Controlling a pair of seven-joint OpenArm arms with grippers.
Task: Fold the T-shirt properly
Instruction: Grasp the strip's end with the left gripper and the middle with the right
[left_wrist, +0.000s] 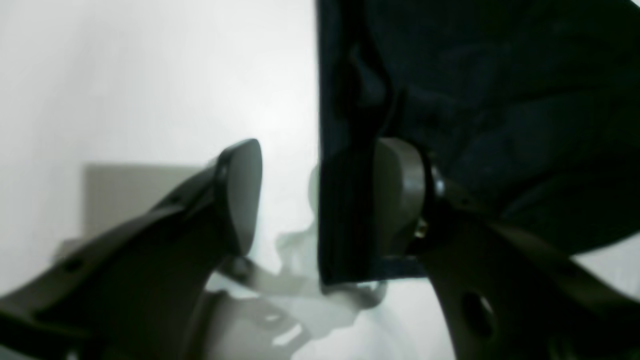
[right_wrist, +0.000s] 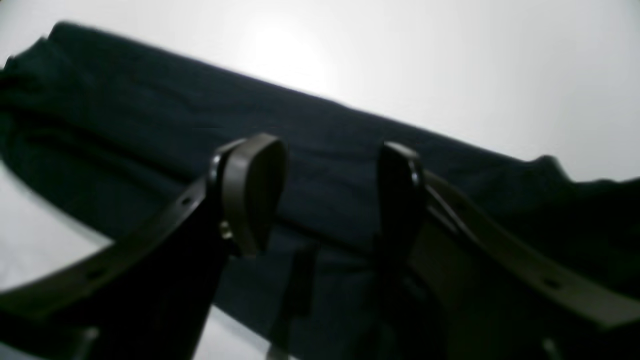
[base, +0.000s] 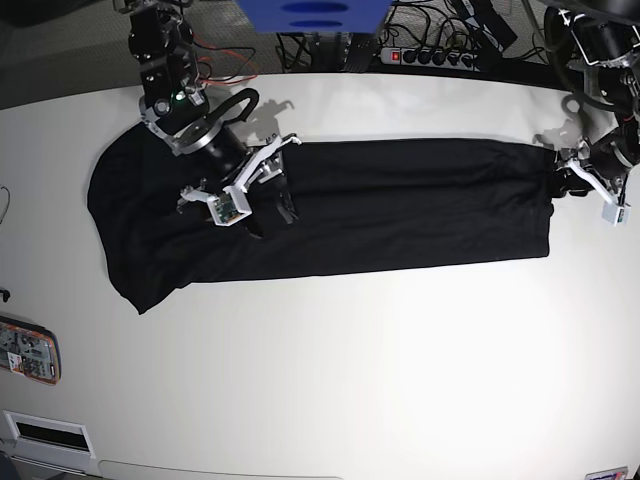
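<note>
Base view: black T-shirt lies in a long band, both claws spread.

my base camera looks down from high over the wide white table, taking in the whole long black cloth t-shirt and both my arms. my left wrist camera sits close behind my left gripper, facing the table and the shirt's edge. my right wrist camera rides close behind my right gripper, over the shirt's middle. all three share that shirt and table.
</note>
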